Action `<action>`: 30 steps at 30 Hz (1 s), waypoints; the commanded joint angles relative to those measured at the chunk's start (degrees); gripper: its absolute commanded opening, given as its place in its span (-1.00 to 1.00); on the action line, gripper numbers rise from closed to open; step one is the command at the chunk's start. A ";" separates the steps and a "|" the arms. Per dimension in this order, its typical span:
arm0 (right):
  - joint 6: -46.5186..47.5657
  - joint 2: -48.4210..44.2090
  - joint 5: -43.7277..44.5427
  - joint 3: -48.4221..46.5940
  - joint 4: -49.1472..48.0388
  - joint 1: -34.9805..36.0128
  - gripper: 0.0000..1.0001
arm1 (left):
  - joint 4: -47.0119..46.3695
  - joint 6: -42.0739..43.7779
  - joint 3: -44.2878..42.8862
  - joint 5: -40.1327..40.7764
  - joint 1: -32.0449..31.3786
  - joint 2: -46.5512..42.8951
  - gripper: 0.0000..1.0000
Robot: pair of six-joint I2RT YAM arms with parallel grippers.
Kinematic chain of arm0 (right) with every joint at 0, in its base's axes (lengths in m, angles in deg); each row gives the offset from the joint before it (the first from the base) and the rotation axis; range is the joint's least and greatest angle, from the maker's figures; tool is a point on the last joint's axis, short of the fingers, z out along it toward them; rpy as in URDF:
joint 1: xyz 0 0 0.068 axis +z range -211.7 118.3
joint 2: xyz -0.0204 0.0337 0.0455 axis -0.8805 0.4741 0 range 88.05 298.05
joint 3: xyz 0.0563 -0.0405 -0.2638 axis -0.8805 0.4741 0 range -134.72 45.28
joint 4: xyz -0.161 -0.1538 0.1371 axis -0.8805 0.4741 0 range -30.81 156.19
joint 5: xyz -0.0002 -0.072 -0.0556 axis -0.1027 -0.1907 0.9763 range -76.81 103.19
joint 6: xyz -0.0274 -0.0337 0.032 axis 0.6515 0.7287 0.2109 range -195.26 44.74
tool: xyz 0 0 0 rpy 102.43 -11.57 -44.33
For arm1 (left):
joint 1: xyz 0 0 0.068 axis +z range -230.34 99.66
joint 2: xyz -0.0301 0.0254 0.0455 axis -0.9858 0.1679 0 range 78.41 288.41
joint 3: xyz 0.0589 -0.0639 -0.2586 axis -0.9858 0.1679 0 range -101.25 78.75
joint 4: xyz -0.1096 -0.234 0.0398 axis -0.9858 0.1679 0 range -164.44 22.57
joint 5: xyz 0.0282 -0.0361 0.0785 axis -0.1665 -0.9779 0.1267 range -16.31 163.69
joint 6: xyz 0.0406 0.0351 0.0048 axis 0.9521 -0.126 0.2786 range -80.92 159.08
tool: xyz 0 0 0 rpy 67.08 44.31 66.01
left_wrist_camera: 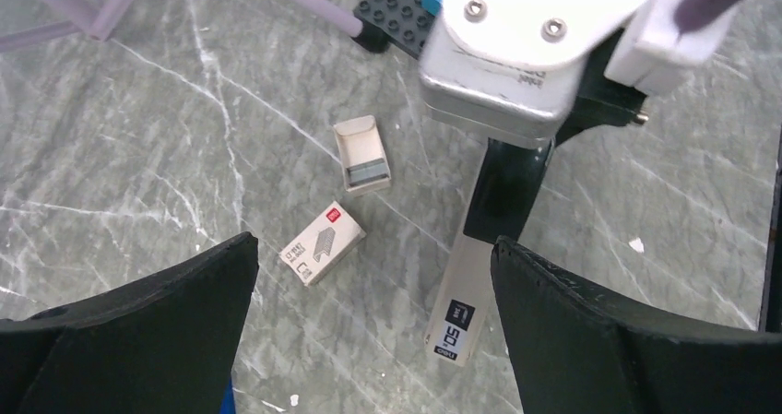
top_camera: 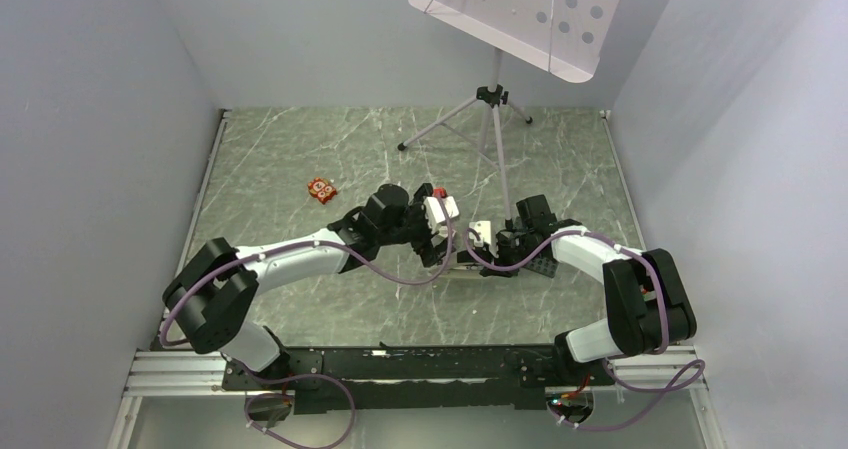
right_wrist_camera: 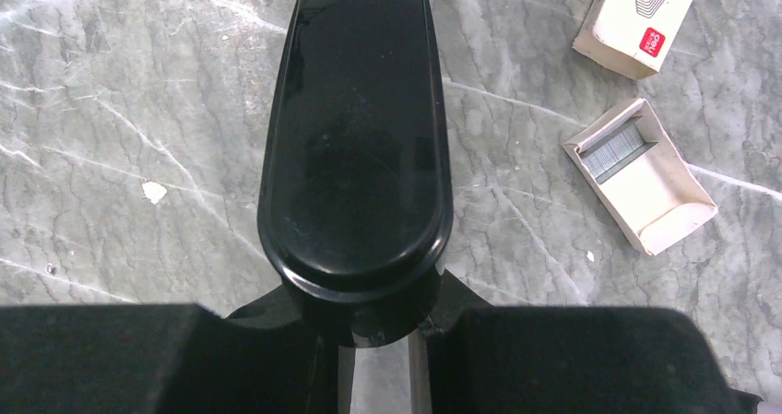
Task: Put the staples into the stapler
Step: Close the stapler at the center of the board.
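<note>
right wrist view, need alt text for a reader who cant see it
The right gripper grips the near end of a black stapler over a grey marble table. To its right lie an open cardboard tray holding grey staples and a staple box.

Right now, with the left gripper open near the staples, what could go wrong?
The staples are a tiny block in a light tray; the wide left gripper may shove the tray instead of pinching them. The right gripper grips only one end of the stapler top, so it could slip or swing shut. Both grippers work close together and may bump.
</note>
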 commanded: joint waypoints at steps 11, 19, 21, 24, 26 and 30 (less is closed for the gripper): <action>-0.55 -1.07 1.12 1.45 -0.25 -0.02 -0.78 | -5.54 -6.20 1.88 0.54 2.14 -2.48 0.99; -0.59 -1.87 1.21 1.64 -0.20 -0.07 -0.77 | -2.75 -3.39 0.38 -2.51 2.09 -1.39 0.99; -0.58 -1.87 1.21 1.67 -0.17 -0.10 -0.77 | -2.11 -2.77 0.09 -2.62 2.05 -1.27 0.99; -0.51 -1.80 1.16 1.63 -0.21 -0.14 -0.77 | -1.56 -2.04 -0.03 -2.29 1.99 -1.32 0.99; -0.62 -1.71 1.16 1.55 -0.37 -0.11 -0.77 | -1.19 -1.62 -0.04 -2.03 1.99 -1.51 0.99; -1.20 -1.30 0.98 1.51 -1.02 -0.12 -0.77 | -0.66 -1.78 -0.08 -1.32 2.00 -1.65 0.99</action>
